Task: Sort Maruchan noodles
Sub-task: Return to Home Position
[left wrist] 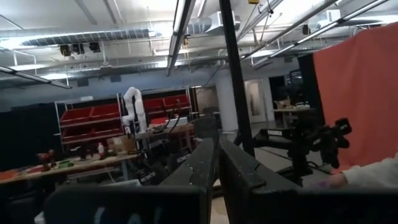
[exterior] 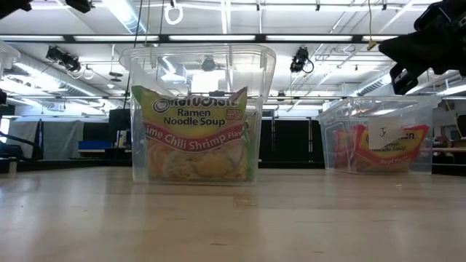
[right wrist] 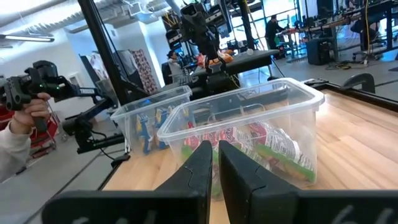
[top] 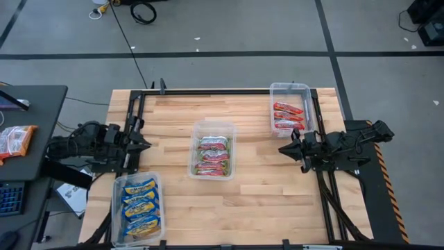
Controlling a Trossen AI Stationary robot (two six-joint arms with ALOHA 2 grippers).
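Note:
The Maruchan noodles lie sorted by kind in three clear tubs on the wooden table. Blue-and-yellow packets (top: 138,207) fill the tub at the near left. Green-pink packets (top: 212,153) lie in the middle tub (exterior: 195,109). Red-and-white packets (top: 288,116) are in the tub at the far right (exterior: 378,138). My left gripper (top: 144,144) hovers shut at the table's left edge, and in its wrist view (left wrist: 217,149) it points slightly upward into the room. My right gripper (top: 284,149) hovers shut at the right edge and points level at the middle tub (right wrist: 249,130).
A black rail frame (top: 222,90) borders the table's far and side edges. A desk with a snack bag (top: 15,139) stands left of the table. A person's hand holding a device (right wrist: 28,102) shows beyond the table. Bare wood lies between the tubs.

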